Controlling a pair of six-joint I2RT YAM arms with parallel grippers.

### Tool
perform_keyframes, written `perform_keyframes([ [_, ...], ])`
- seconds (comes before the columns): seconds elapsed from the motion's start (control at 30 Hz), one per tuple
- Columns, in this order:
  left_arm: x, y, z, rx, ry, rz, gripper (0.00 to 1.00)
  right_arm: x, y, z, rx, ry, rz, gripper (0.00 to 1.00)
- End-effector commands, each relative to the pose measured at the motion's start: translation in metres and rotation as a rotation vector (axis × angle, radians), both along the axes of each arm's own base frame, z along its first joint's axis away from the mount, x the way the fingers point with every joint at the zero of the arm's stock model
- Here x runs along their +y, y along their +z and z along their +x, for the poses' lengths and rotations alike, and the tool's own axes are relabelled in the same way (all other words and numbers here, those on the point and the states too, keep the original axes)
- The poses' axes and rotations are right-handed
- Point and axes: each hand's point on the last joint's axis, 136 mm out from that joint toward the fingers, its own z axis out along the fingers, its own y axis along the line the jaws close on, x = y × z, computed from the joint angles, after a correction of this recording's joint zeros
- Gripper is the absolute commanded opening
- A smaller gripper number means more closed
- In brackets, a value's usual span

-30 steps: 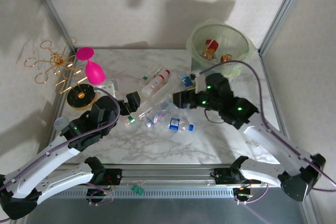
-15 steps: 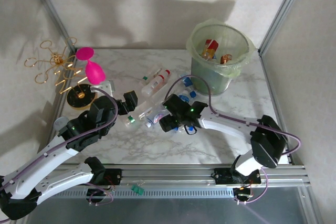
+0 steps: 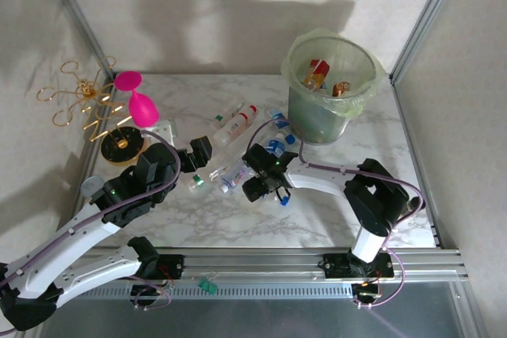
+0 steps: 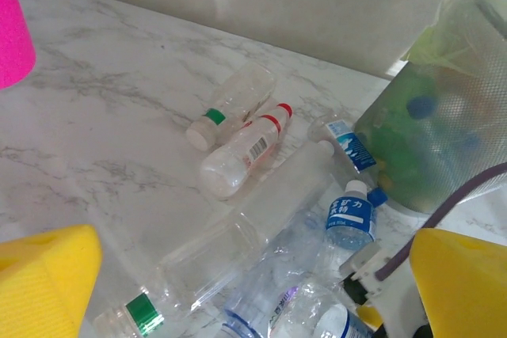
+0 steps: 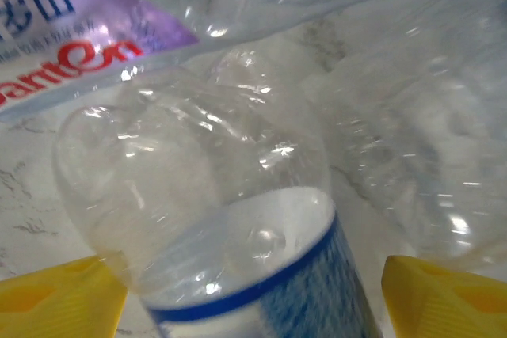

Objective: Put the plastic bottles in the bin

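— How do your hands stand?
— My left gripper [image 4: 249,294] is spread wide, with nothing between its yellow pads [image 4: 43,279]. It hangs over the near-left side of the heap. My right gripper [image 5: 249,298] is apart too, low over the table, with a clear blue-labelled bottle [image 5: 230,227] lying between its pads [image 5: 55,298]. One pad sits right beside the bottle, though I cannot tell if it touches. The other stands clear of it, so I grip nothing.
— And the plastic bottles [image 3: 235,126]?
— Most lie on their sides in a loose heap on the marble table [image 3: 261,223], to the left of the bin [image 3: 317,120]. A red-capped bottle [image 4: 242,152] and a green-capped bottle [image 4: 230,100] lie side by side at the heap's far edge. A few more bottles [image 3: 321,73] are already inside the bin, which stands upright at the far right of the table.
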Motion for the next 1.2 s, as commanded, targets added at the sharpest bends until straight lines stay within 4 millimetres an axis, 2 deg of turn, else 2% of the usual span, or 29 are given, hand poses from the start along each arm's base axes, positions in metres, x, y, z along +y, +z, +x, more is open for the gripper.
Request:
perform_keyframes([
  [0.0, -0.011, 0.000, 0.002, -0.012, -0.042, -0.010, 0.99, 0.004, -0.011, -0.007, 0.046, 0.040, -0.009, 0.83],
  [0.23, -0.018, -0.001, 0.008, -0.008, -0.050, -0.006, 1.00, 0.007, -0.023, -0.018, 0.109, 0.081, -0.001, 0.81],
  [0.6, -0.029, -0.002, 0.013, 0.004, -0.075, -0.012, 1.00, 0.015, -0.034, -0.032, 0.152, 0.094, 0.025, 0.70],
  [0.93, -0.030, -0.001, 0.014, 0.002, -0.079, -0.003, 1.00, 0.015, -0.021, -0.035, 0.146, 0.098, 0.051, 0.52],
  [1.17, -0.032, -0.005, 0.015, 0.009, -0.081, -0.002, 1.00, 0.013, 0.000, -0.037, 0.119, 0.107, 0.085, 0.49],
])
